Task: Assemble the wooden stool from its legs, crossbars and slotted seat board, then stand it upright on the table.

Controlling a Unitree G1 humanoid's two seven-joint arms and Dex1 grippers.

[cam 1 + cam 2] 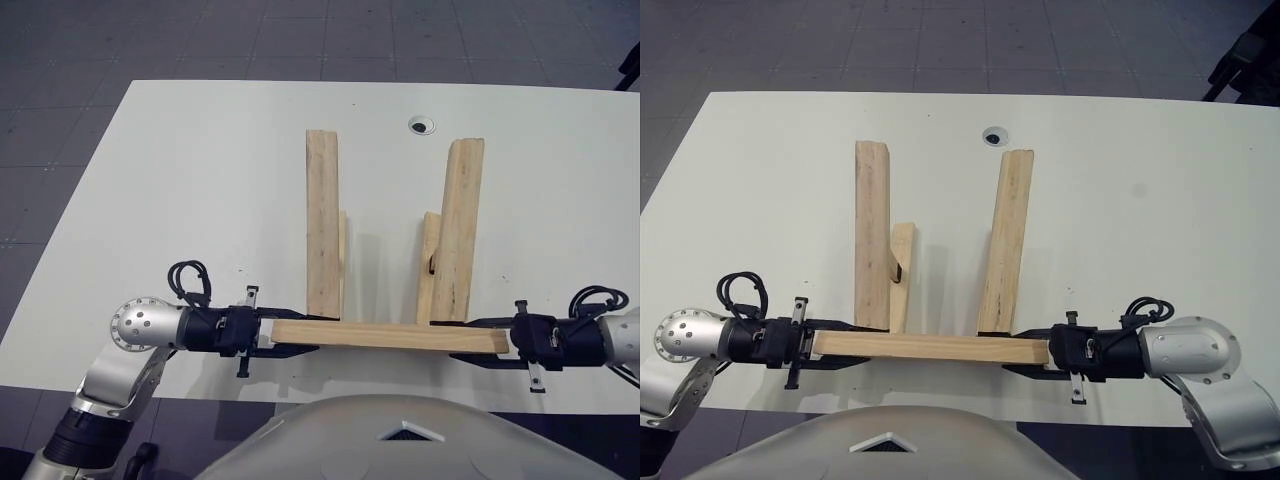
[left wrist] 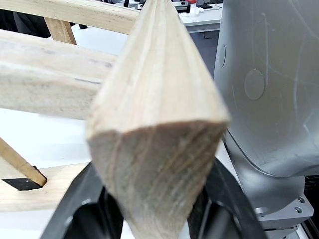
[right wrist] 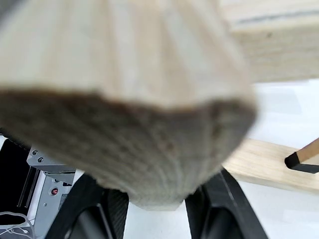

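In the wrist views, the ends of the seat board [image 1: 390,336] hide the fingertips of the left gripper [image 1: 272,335] and right gripper [image 1: 503,346]; beyond the seat board, a leg [image 1: 458,230] covers part of a crossbar [image 1: 430,262]

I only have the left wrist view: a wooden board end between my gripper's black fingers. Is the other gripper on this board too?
Observer: Yes. The right gripper is shut on the far end of the long pale wooden seat board; the left gripper clamps the opposite end.
Operator: Which way do the legs point?
Observer: Two flat pale wooden legs run from the board away from the robot, over the white table.
Operator: Anything beyond them?
Observer: A small round cable hole in the table, past the legs' far ends.
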